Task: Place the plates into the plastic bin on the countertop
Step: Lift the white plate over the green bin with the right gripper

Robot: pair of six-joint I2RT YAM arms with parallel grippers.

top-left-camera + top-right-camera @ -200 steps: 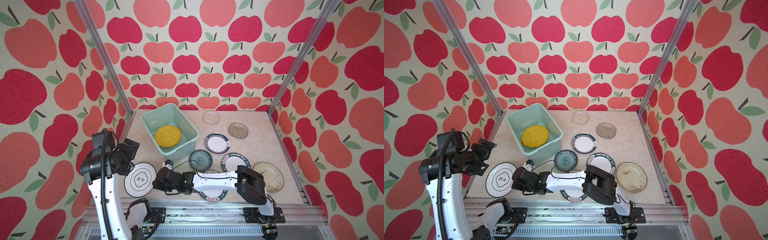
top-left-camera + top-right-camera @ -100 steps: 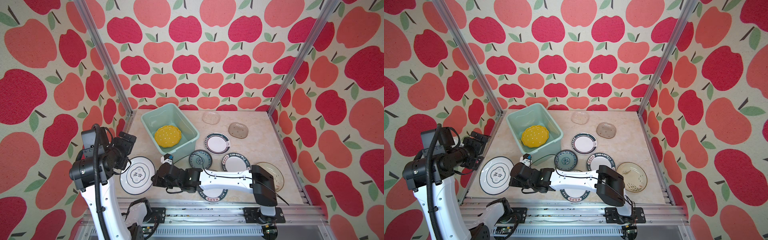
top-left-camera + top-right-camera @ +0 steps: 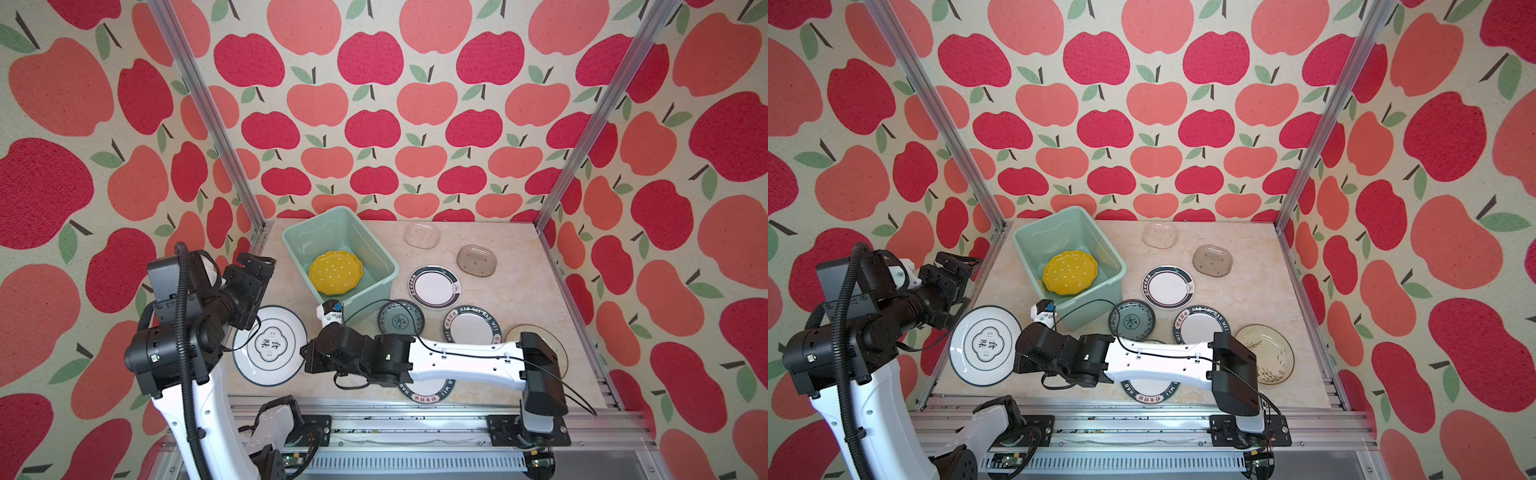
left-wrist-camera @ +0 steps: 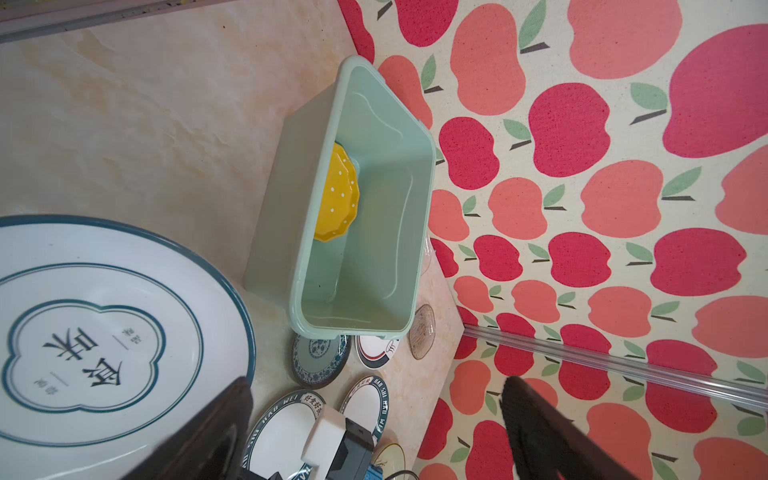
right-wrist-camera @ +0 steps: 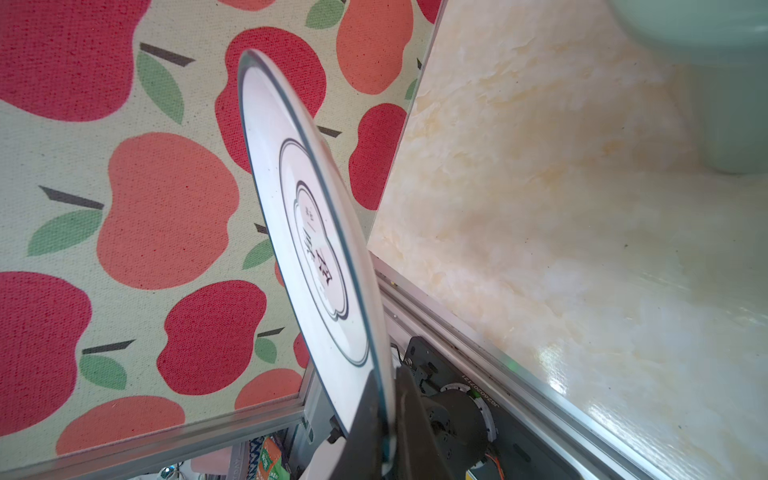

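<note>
The large white plate [image 3: 270, 345] with a thin blue rim and a central emblem is over the front left corner of the countertop [image 3: 511, 282], tilted, with its face towards the top camera. The right gripper [image 5: 384, 399] is clamped on this plate's rim; the right wrist view shows one finger on each face of the edge. The left gripper [image 4: 374, 382] is near the left edge of the countertop, just beside the held plate, with its jaws wide apart and nothing between them. The plastic bin [image 3: 340, 232] stands at the back left corner and contains one yellow dotted plate [image 3: 336, 272], which lies on its floor. The remaining plates lie flat on the countertop: a clear oval [image 3: 422, 236] near the back edge, a smoky oval [image 3: 476, 260], a white round with a dark rim [image 3: 435, 286], a teal patterned plate [image 3: 400, 320] just beside the bin, a lettered-rim plate [image 3: 471, 328], a cream plate [image 3: 1266, 353] near the right edge, and a second lettered-rim plate [image 3: 426, 395] at the front edge, partly covered by the right arm.
</note>
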